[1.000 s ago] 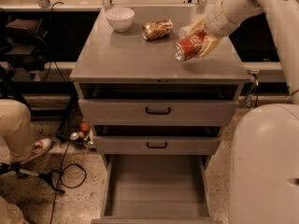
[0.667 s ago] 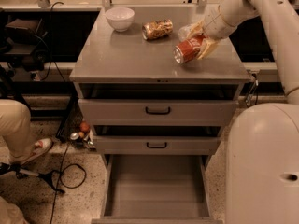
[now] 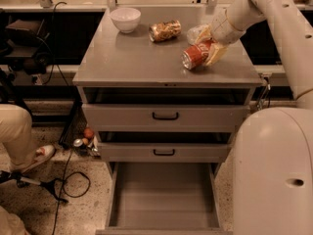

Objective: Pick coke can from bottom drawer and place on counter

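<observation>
The red coke can point(image 3: 195, 55) lies tilted on its side, silver end toward me, low over the right part of the grey counter point(image 3: 132, 58). My gripper point(image 3: 208, 47) is opening around the can, its tan fingers point(image 3: 215, 54) on either side. I cannot tell whether the can touches the counter. The bottom drawer point(image 3: 164, 192) is pulled out at the bottom of the view and its flat floor is bare.
A white bowl point(image 3: 125, 19) and a tan-gold can point(image 3: 165, 30) sit at the back of the counter. A clear plastic bottle point(image 3: 197, 33) lies behind my gripper. Two shallower drawers with black handles point(image 3: 165, 116) are slightly open. A person's leg point(image 3: 17, 138) is at left.
My gripper has lowered the coke can slightly toward the counter and shifted it a little to the left, and has begun to open. Nothing else has moved.
</observation>
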You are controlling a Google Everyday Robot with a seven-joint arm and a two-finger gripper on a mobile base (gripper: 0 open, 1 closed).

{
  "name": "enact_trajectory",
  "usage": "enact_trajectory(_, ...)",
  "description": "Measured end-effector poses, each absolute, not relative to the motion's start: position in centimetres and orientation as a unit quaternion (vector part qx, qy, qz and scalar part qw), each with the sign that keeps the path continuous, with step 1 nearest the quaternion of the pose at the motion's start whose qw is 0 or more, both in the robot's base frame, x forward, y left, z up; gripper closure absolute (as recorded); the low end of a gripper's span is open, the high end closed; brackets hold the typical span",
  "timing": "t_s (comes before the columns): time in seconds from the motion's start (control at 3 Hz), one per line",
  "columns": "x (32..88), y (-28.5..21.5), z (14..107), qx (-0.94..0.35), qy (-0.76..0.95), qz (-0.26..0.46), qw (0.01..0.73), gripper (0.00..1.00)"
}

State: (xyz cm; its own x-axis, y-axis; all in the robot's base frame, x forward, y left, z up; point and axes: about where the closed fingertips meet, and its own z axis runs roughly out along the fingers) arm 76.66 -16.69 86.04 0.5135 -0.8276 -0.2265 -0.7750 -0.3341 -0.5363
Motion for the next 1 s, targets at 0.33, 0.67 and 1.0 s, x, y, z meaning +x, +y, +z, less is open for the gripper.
enact_trajectory(0.33,76.73,-16.84,85.97,-0.816,0.494,-0.047,0.297,0.52)
enact_trajectory(0.67,76.76,-16.92,86.0,-0.817,0.494,-0.05,0.292,0.29)
enact_trajectory(1.0,76.78,-16.99,86.01,-0.819,0.493,-0.052,0.288,0.05)
